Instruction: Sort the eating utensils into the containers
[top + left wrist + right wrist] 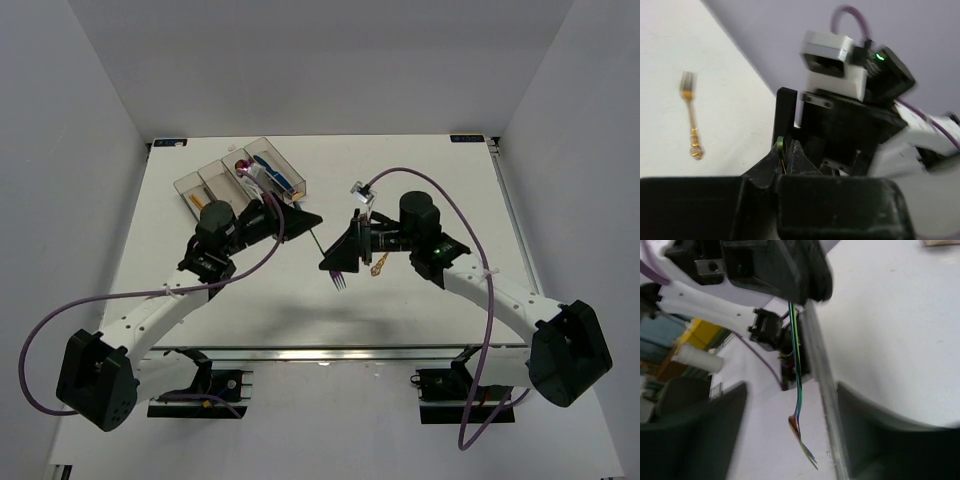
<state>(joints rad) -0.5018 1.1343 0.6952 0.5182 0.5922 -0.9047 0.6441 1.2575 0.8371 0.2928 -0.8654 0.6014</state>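
My left gripper (305, 220) is shut on the handle end of a slim rainbow-tinted fork (799, 390). In the left wrist view the fork shows as a thin green edge (781, 149) between the closed fingers (760, 172). The fork hangs tines down between the wide-open fingers of my right gripper (792, 387), touching neither. From above, the right gripper (340, 258) faces the left one, and the purple tines (340, 282) stick out below it. A gold fork (378, 265) lies on the table beside the right gripper and also shows in the left wrist view (691, 120). The containers (212, 172) stand at the back left.
The bins hold a blue knife (275, 172), a purple spoon (240, 164) and other pieces. The table's front edge (320, 350) runs well in front of the grippers. Purple cables loop over both arms.
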